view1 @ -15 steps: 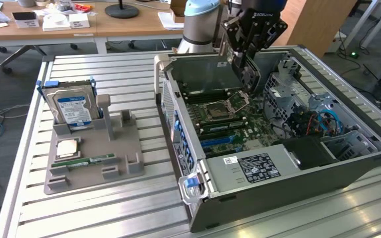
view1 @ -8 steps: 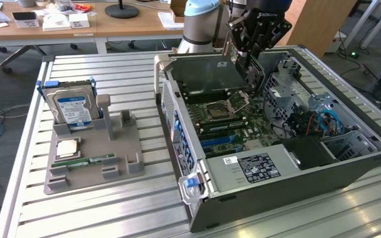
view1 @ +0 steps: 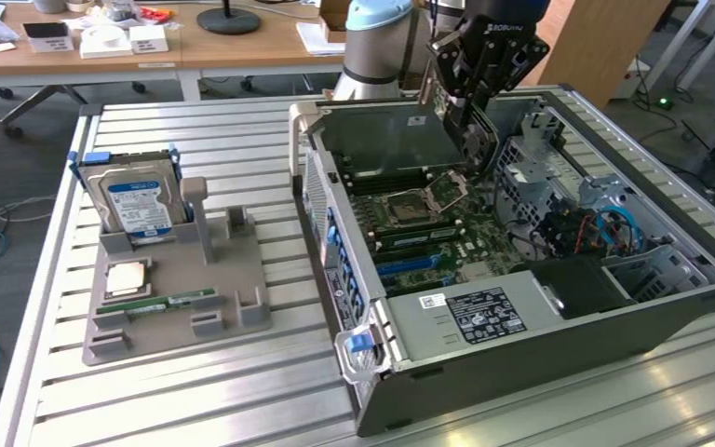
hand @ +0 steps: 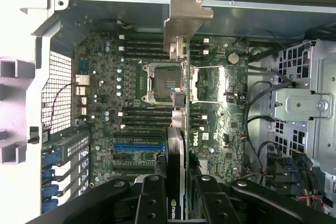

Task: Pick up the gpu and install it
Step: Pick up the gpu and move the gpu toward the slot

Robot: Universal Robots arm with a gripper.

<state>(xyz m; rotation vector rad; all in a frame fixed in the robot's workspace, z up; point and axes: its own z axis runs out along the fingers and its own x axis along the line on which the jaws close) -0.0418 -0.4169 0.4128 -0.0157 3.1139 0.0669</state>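
In the exterior view the gripper (view1: 473, 104) hangs over the open computer case (view1: 557, 358) on the worktop (view1: 209, 396), and in the wrist view its fingers (hand: 151, 198) clamp the gpu (hand: 178, 145) edge-on above the motherboard, where a clean fit calls for squaring it to the blue slot (hand: 137, 146).

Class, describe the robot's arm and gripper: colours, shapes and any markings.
The arm is a silver-grey tube with a pale blue joint cap. The gripper is black, with white lettering on its body. Its fingers are black jointed links with round pivot pins.
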